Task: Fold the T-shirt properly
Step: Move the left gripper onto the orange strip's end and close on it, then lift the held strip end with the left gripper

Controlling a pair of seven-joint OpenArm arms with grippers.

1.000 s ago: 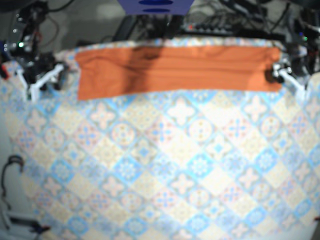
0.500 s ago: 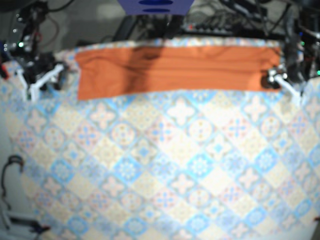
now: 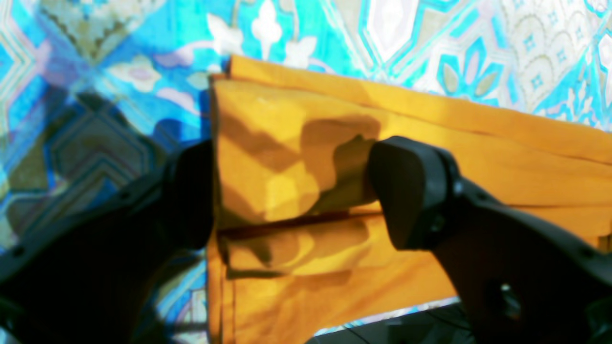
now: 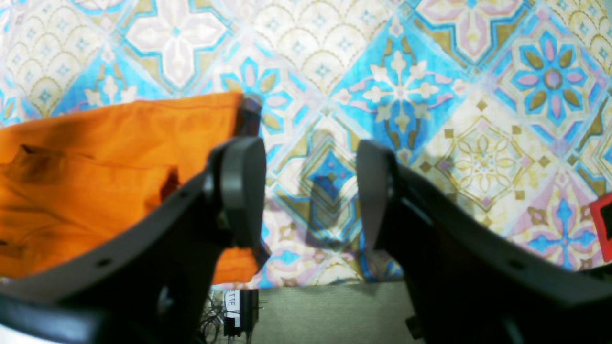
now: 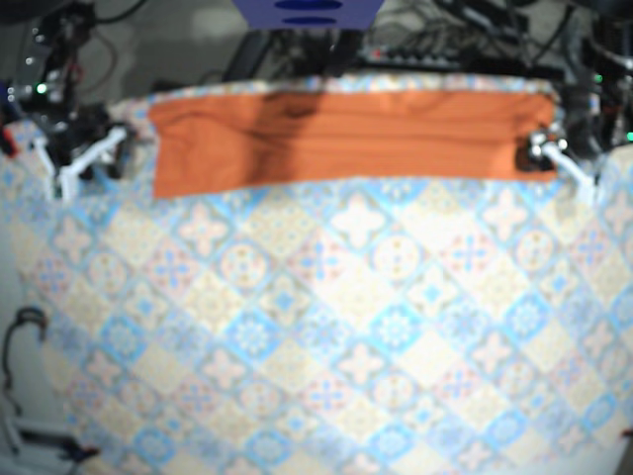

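Half done, I judge. The right gripper, jaws spread and empty, hangs just beside one end of the orange cotton T-shirt, a long narrow folded band; the left gripper, jaws spread, straddles its other end. Crosswise folds remain.

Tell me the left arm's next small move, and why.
Probably close the left gripper on the end of the T-shirt. Its jaws stand open astride that edge, one over the fabric, the other just off it. The right gripper is open too, beside the other end, over the tablecloth.
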